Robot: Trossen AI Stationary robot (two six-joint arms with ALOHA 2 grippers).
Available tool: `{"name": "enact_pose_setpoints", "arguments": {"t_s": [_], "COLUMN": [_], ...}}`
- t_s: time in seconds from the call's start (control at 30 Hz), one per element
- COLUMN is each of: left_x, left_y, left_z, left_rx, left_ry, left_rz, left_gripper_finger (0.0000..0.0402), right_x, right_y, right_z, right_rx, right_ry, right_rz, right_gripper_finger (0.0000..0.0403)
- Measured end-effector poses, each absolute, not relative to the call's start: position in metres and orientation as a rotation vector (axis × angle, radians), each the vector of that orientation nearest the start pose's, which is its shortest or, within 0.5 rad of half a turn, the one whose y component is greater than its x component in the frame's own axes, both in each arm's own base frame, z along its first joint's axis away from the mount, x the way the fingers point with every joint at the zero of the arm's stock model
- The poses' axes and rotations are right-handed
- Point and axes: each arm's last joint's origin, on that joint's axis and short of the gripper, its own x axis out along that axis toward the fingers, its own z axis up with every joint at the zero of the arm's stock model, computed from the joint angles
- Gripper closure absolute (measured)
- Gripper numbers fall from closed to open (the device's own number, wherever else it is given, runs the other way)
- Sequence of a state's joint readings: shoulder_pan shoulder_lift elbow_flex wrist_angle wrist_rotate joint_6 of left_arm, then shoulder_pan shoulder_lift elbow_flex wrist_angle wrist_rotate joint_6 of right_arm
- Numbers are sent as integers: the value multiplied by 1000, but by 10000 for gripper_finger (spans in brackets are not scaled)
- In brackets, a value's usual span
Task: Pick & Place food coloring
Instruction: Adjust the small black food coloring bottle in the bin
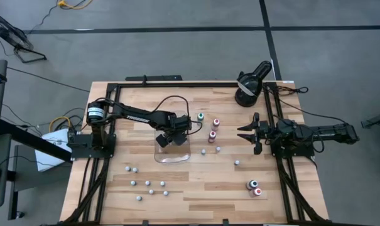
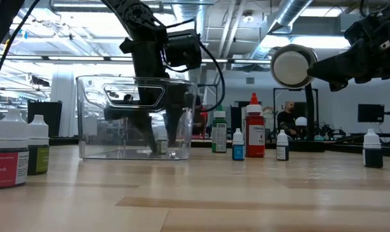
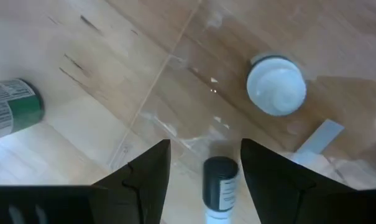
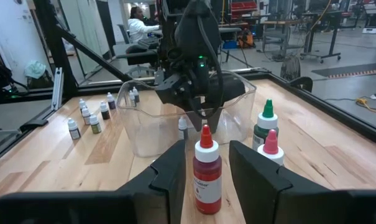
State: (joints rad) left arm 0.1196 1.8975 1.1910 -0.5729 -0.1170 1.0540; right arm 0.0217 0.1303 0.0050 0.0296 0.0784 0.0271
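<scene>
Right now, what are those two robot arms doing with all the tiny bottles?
They are putting little food coloring bottles into the clear tray. The left gripper is reaching down inside the tray with its fingers open around a small white-capped bottle; another bottle with a white cap already stands in there. The right gripper waits open at the table's right side, facing a red bottle. Many more bottles are scattered over the wooden table.

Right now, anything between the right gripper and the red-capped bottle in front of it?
Nothing visible. In the right wrist view the red-capped bottle stands directly ahead of the open right gripper with no object between. The green-capped bottle and pink-capped bottle stand off to one side; the clear tray is beyond.
</scene>
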Motion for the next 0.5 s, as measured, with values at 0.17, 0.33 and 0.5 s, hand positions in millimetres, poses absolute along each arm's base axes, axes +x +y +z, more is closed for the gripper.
{"name": "enact_pose_setpoints", "arguments": {"t_s": [0.17,0.33,0.5], "left_x": [354,354,353], "left_y": [46,47,47], "left_z": [147,147,146], "left_rx": [856,787,660], "left_ry": [1269,1283,1308], "left_rz": [-458,-407,-318], "left_gripper_finger": [212,235,296], "right_x": [105,105,105], "right_y": [0,0,0], "right_z": [157,157,157], "right_rx": [22,22,22], "right_ry": [95,95,95], "right_rz": [-58,-58,-58], "right_gripper_finger": [290,290,290]}}
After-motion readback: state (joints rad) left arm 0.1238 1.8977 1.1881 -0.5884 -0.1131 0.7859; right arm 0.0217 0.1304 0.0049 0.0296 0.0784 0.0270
